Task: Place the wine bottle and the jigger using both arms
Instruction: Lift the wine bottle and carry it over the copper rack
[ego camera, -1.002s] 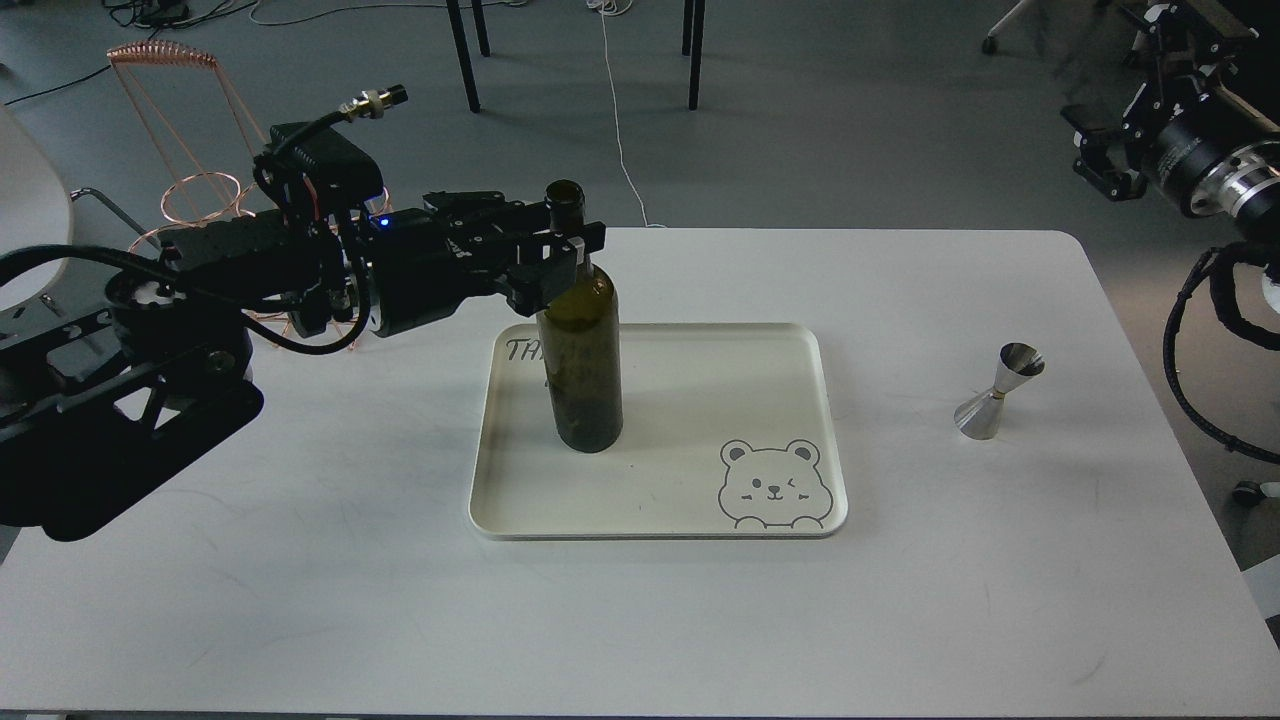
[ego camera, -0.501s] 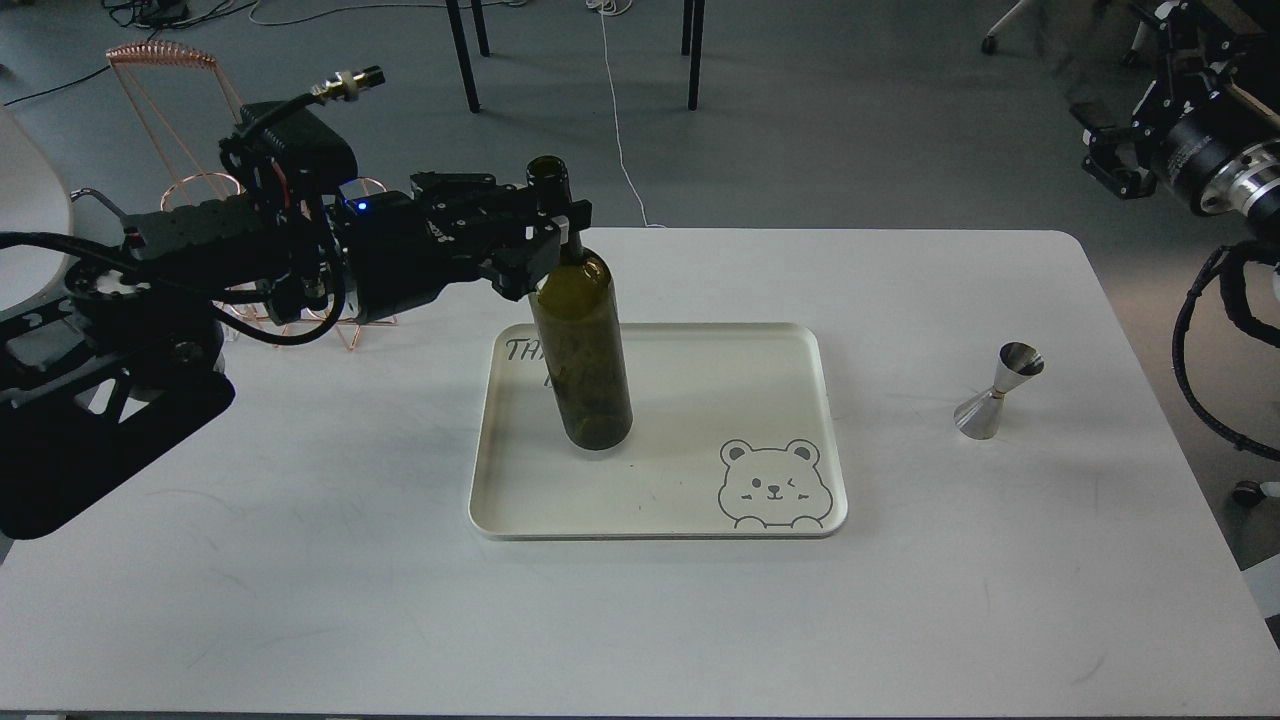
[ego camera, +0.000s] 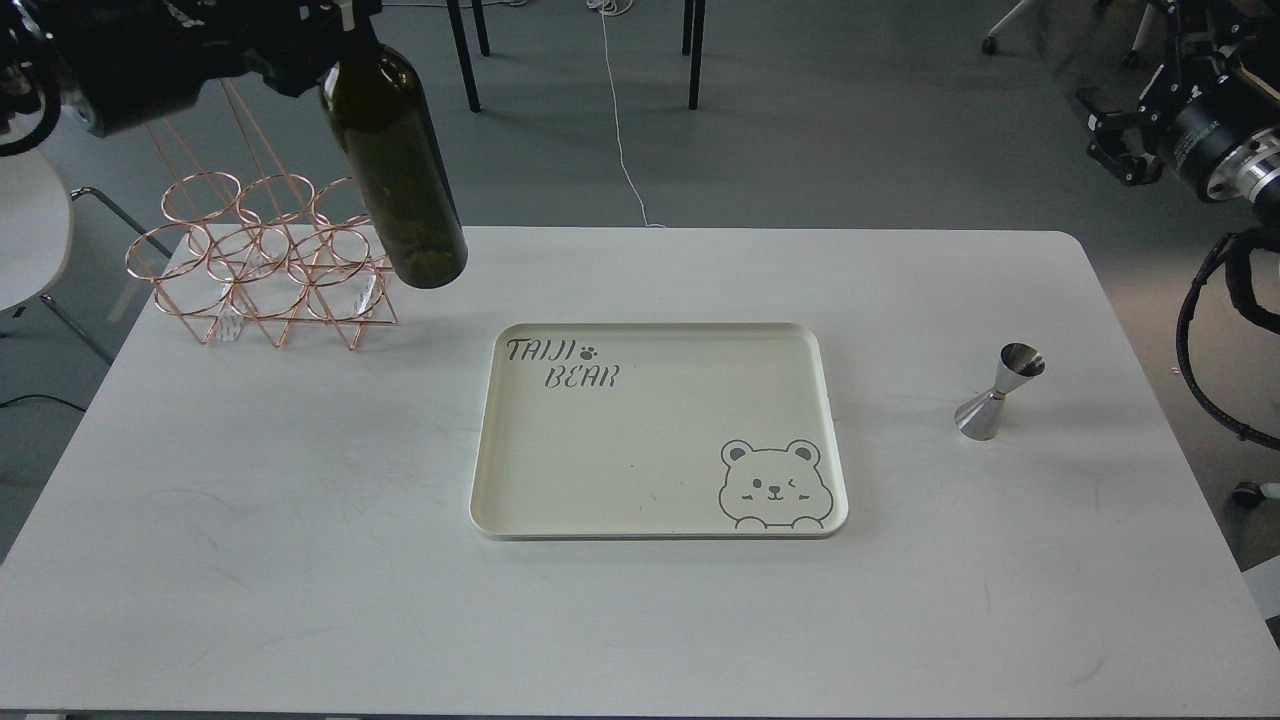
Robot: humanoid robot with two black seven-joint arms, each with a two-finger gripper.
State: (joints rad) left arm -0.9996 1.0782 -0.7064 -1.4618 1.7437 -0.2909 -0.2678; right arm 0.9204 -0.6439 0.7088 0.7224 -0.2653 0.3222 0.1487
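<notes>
The dark olive-green wine bottle hangs in the air at the top left, tilted, with its base over the table's far-left part beside the rack. Its neck runs out of the top edge. My left gripper is shut on the neck, and most of it is cut off by the top edge. The shiny steel jigger stands upright on the white table at the right, clear of everything. My right arm is raised off the table at the top right. Its gripper is dark and its fingers are wide open.
A cream tray with a bear drawing and "TAIJI BEAR" lettering lies in the table's middle with nothing on it. A copper wire bottle rack stands at the far left, just behind and below the bottle. Chair legs and cables lie on the floor beyond.
My left gripper has lifted the wine bottle off the tray and carried it up and to the left, over the rack's right side. The jigger has not moved; the right arm shifted slightly.
</notes>
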